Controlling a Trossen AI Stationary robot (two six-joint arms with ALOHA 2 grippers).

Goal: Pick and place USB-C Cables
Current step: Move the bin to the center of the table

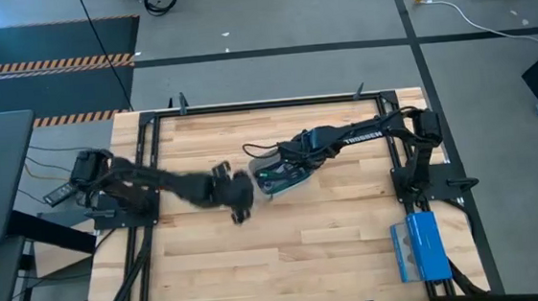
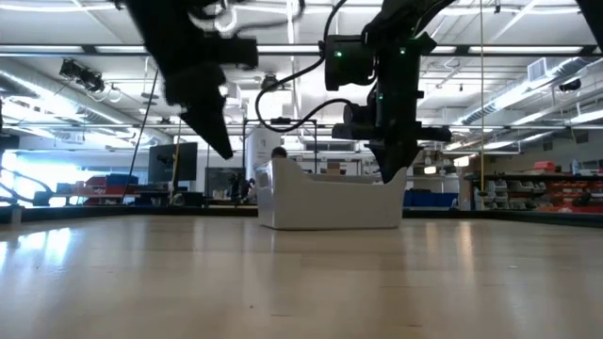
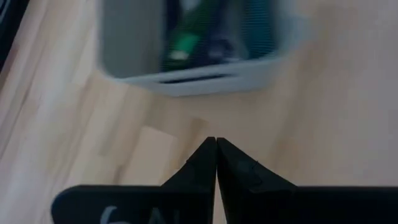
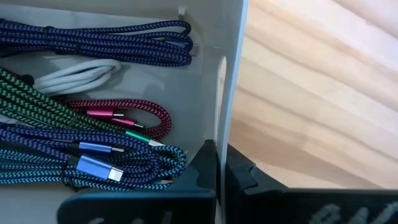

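USB-C cables (image 4: 93, 118) lie in white bin (image 4: 233, 74)

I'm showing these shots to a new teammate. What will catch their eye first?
Probably the white bin at mid-table, packed with braided cables in purple-blue, green, magenta and white. The right gripper sits shut at the bin's wall, and the left gripper, also shut, hangs just beside the bin.

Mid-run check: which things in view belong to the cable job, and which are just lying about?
Job:
USB-C cables, all lying in the white bin
right gripper, shut on the white bin's wall
left gripper, shut, empty, near the bin

Lying about:
blue box at the table corner
long white floor cable
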